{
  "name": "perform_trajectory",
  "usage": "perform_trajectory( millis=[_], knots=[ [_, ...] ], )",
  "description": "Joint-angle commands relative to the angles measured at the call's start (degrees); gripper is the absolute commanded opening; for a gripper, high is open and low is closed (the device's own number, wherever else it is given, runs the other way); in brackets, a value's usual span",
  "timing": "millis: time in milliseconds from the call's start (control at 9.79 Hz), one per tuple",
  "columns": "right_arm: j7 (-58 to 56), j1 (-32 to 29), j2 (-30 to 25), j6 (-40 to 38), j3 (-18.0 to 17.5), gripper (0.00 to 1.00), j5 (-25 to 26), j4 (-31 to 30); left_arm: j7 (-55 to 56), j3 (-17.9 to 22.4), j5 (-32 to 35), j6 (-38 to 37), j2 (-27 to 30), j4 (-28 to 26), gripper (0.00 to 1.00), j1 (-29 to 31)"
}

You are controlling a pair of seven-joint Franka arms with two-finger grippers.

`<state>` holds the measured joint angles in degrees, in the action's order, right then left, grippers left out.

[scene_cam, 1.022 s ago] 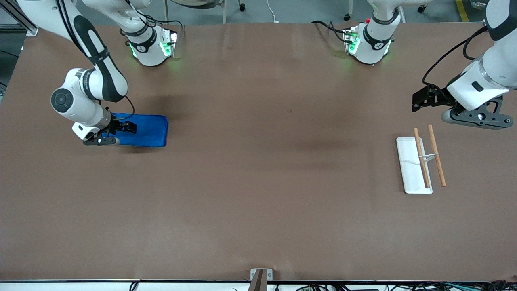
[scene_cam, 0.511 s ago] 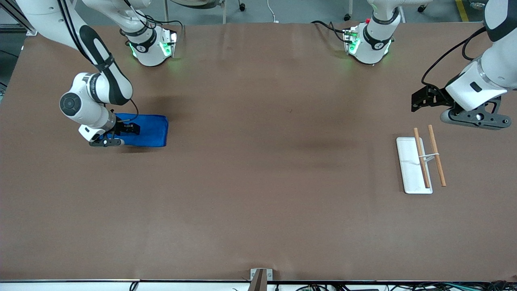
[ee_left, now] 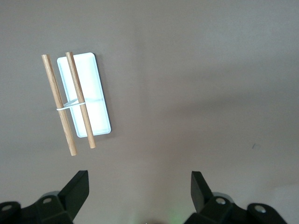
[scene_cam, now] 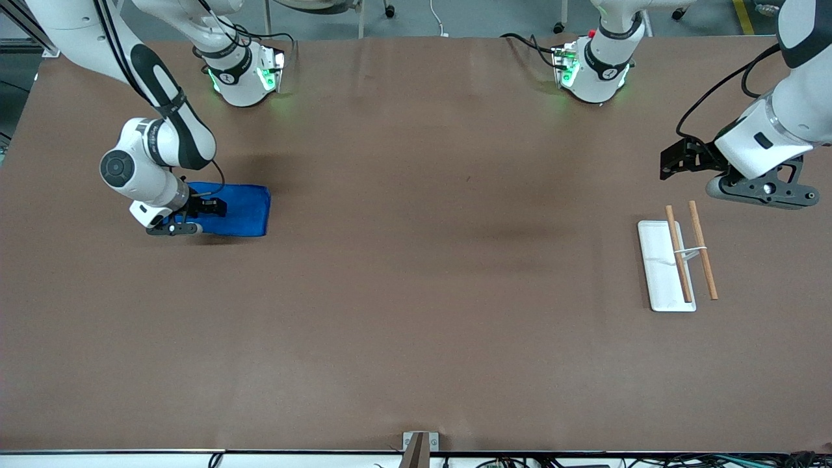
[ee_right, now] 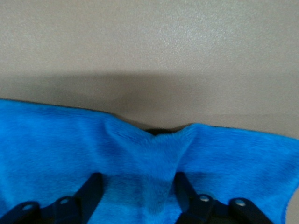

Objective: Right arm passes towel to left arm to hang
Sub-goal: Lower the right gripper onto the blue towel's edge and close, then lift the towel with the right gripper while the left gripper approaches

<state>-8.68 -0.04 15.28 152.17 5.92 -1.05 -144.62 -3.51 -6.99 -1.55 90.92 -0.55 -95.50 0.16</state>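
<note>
Two arms are seen in the front view. The right gripper (scene_cam: 207,208) is lowered onto the towel (scene_cam: 237,209), which lies on the table (scene_cam: 416,292) toward the right arm's end. The left gripper (scene_cam: 673,159) is held in the air near the white tray (scene_cam: 658,266) with two wooden rods (scene_cam: 690,252).

In the left wrist view, the fingers (ee_left: 77,191) are spread wide with nothing between them.

In the right wrist view, a raised fold of towel (ee_right: 149,158) lies between the fingers (ee_right: 91,189).
</note>
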Motion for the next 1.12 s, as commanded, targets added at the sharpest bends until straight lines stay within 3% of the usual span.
perform_trajectory(
  millis=[0, 204, 409, 511, 613, 817, 1022],
  knots=[
    [0.2, 0.1, -0.2, -0.1, 0.0, 0.01, -0.7, -1.2, 0.1, -0.1, -0.8, 0.8, -0.4, -1.9, 0.96, 0.2],
    [0.2, 0.1, -2.3, -4.3, 0.0, 0.0, -0.7, -0.8, 0.0, -0.1, -0.8, 0.8, -0.4, -1.9, 0.93, 0.1],
    [0.6, 0.2, -6.4, -8.8, -0.1, 0.0, -0.7, 0.2, -0.1, -0.1, -0.8, 0.8, -0.4, -1.7, 0.79, -0.1],
    [1.0, 0.3, -8.2, -12.3, -0.3, 0.0, -0.8, 1.7, -0.1, -0.1, -0.7, 0.8, -0.5, -1.6, 0.67, -0.2],
    [1.1, 0.4, -9.3, -15.7, -0.6, 0.0, -0.8, 4.1, -0.1, -0.1, -0.7, 0.8, -0.5, -1.4, 0.56, -0.2],
    [1.5, 1.8, -11.1, -24.1, -0.6, 0.0, -1.6, 10.7, -1.0, -0.5, -1.1, 0.9, -1.1, 1.6, 0.44, -1.6],
    [1.9, 4.9, -12.0, -33.6, -0.5, 0.0, -5.9, 18.7, -1.0, -0.9, -2.6, 0.9, -3.9, 5.2, 0.34, -4.5]
  ],
)
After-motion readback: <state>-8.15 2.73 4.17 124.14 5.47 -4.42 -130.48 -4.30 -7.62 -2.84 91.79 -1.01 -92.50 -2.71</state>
